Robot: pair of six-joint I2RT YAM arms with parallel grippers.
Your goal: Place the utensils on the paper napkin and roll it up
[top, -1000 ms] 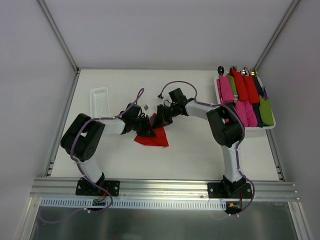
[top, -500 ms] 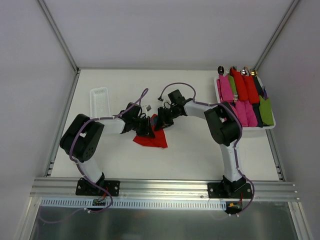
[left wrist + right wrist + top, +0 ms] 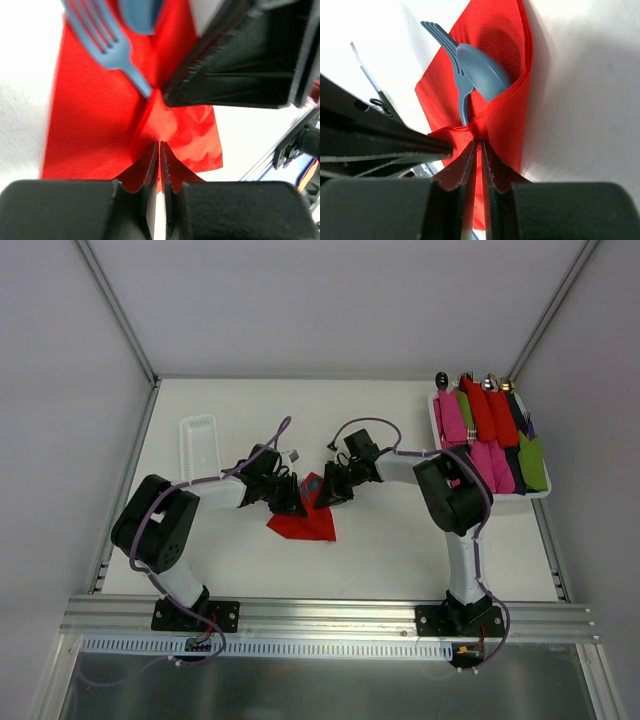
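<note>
— Where is the paper napkin (image 3: 306,527) right now?

— Near the middle of the table (image 3: 400,550), between my two arms. The blue fork (image 3: 442,40) and blue spoon (image 3: 482,72) lie on it, and the spoon bowl is close beside the fork.

— And your claws?

— The left gripper (image 3: 159,146) is pinched almost fully closed on a raised fold of the red paper. The right gripper (image 3: 476,146) is closed down on a fold too, where the edge is lifted over the handles. The two sit just beside each other, nearly nose to nose.

— How do you expect the paper to behave?

— Light, limp and easy to tear, I judge. It creases wherever I pinch it and will not hold a shape by itself. The fork and spoon look like plastic, light and slick, so they could slide out of a loose roll. I would grip the folded edge right over the handles, with both claws close together, and turn gently.

— What can't you see?

— The handles. They vanish under the fold and behind my fingers. From above, the arms cover both pinch points and most of the fork and spoon. I cannot tell whether either claw has caught a handle along with the paper. I also cannot tell how many layers sit between the pads.
</note>
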